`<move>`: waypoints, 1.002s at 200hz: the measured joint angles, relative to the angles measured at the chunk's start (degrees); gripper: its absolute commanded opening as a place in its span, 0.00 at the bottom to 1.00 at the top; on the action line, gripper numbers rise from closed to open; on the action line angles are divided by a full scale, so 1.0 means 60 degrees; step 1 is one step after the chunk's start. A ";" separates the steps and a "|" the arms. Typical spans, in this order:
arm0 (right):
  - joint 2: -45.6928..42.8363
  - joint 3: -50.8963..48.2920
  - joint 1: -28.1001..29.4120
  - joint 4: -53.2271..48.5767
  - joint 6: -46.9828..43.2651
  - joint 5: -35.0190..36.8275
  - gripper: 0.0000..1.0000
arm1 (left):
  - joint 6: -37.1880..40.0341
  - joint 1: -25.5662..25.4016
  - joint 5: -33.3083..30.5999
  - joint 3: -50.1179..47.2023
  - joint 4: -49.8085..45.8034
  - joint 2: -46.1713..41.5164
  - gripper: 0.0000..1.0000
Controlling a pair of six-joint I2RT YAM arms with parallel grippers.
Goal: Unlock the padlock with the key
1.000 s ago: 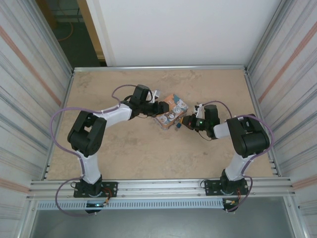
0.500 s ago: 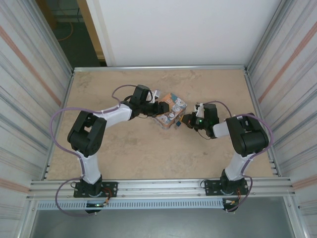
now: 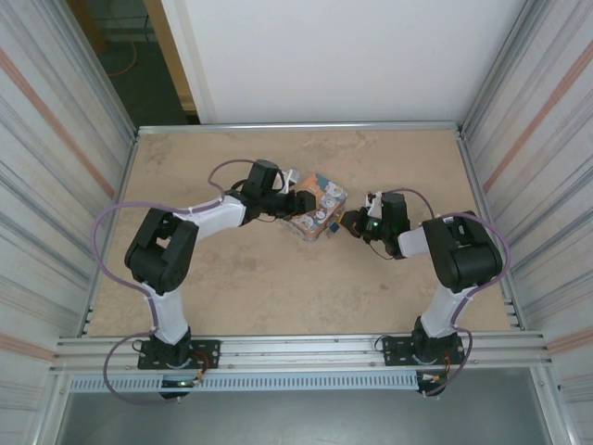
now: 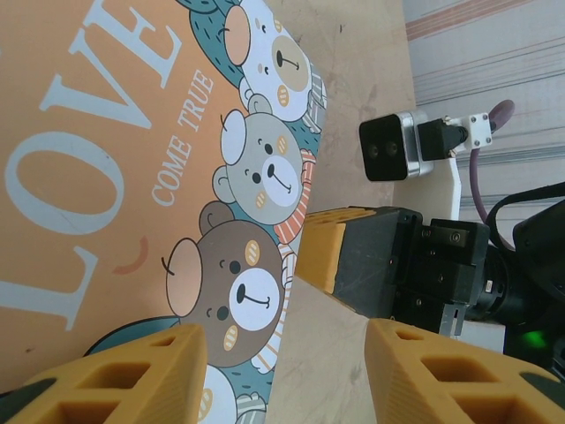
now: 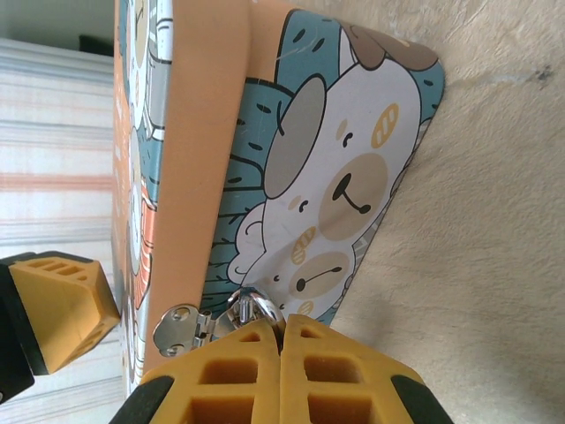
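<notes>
The left arm (image 3: 218, 213) and right arm (image 3: 463, 255) have white links, black joints and lilac cables (image 4: 479, 141); the fingers (image 5: 221, 375) are orange-yellow with square recesses.

Padlock (image 5: 254, 307): body hidden behind fingertips of right gripper (image 5: 281, 329); silvery loop alone visible, six o'clock. Tin (image 4: 106, 177) cut off at twelve o'clock.

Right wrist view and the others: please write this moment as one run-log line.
left gripper: open, astride orange rectangular LOVE tin edge | right gripper: shut, tips at silvery metal ring beside tin hasp
</notes>
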 measured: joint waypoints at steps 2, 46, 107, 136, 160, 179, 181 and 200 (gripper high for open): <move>0.0000 0.0000 -0.0004 0.0011 0.0000 0.0011 0.00 | 0.0000 0.0000 0.0000 -0.0004 0.0000 -0.0007 0.52; -0.0015 0.0000 -0.0058 0.0153 -0.0004 0.0138 0.00 | 0.0000 0.0047 0.0066 -0.0066 -0.0025 -0.0069 0.52; -0.0900 -0.0004 -0.0477 -0.0911 -0.0550 0.0535 0.00 | 0.0000 0.0127 0.0142 -0.0055 -0.0219 -0.0149 0.54; -0.1668 -0.0004 -0.0714 -0.1763 -0.1078 0.0714 0.00 | 0.0007 0.0219 -0.0018 -0.0058 -0.0597 -0.0335 0.54; -0.2229 0.0000 -0.0823 -0.2484 -0.1545 0.0834 0.00 | 0.0106 0.0299 -0.0350 -0.0222 -0.0943 -0.0809 0.54; -0.2667 0.0011 -0.0823 -0.3133 -0.1898 0.0994 0.00 | 0.0262 0.0346 -0.0670 -0.0433 -0.1038 -0.1453 0.55; -0.2714 0.0015 -0.0823 -0.3198 -0.1931 0.1009 0.00 | 0.0299 0.0357 -0.0714 -0.0452 -0.1056 -0.1541 0.55; -0.3158 0.0069 -0.0823 -0.3785 -0.2266 0.1111 0.00 | 0.0514 0.0379 -0.1031 -0.0667 -0.1093 -0.2240 0.55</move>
